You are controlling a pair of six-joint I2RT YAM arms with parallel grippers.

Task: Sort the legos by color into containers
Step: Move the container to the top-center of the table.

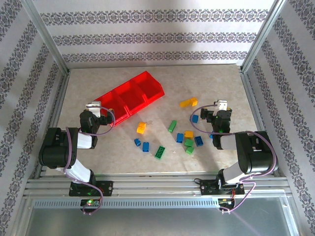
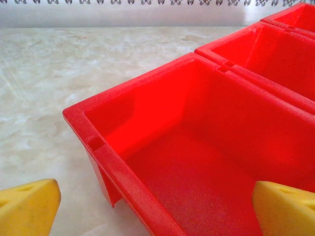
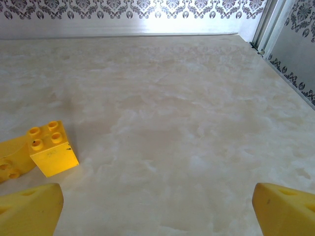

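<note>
Legos (image 1: pixel 189 142) lie scattered on the table (image 1: pixel 216 83) across the middle of the top view, none yet in the red tray (image 1: pixel 121 85) at upper left. They look light, hard and slick, so I'd pinch one across its flat side walls, not the studs. Left gripper (image 1: pixel 98 109) gapes wide and empty at the tray's lower-left end; right gripper (image 1: pixel 220 109), equally wide and empty, sits near a yellow brick (image 3: pixel 53 155).
</note>
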